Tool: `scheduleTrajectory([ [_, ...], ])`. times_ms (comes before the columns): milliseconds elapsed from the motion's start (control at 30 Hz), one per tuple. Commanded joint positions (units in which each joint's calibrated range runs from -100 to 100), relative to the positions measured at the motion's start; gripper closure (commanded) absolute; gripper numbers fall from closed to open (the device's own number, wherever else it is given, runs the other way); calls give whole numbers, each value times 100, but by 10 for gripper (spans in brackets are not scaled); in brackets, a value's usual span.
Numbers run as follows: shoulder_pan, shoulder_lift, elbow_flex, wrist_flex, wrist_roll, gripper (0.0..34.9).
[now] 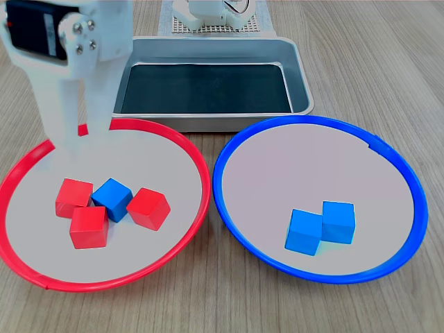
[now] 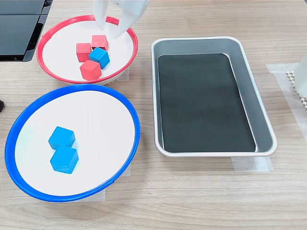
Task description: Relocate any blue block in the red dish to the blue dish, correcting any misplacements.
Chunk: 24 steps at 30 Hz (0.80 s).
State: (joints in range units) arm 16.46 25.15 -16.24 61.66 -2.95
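Wooden table (image 2: 201, 191) carries our red-rimmed round dish (image 2: 128, 56), where one bright blue cube (image 2: 99, 57) sits among red cubes (image 2: 90, 70); our white tool (image 2: 111, 29) hangs spread apart, empty, above it.

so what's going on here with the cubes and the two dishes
A robot arm is sorting cubes by colour. Its gripper hangs open over the red dish, holding nothing. In that dish one blue block sits wedged among three red cubes, so it is misplaced and not yet picked up. The blue dish already holds two blue cubes side by side. The metal tray beside the dishes has nothing in it.
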Motion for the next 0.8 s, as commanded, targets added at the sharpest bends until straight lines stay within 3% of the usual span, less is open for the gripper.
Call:
scheduleTrajectory([
  [0,-4,176,-465,86,-68,263],
  [767,-427,509,-611,293,-484,223],
])
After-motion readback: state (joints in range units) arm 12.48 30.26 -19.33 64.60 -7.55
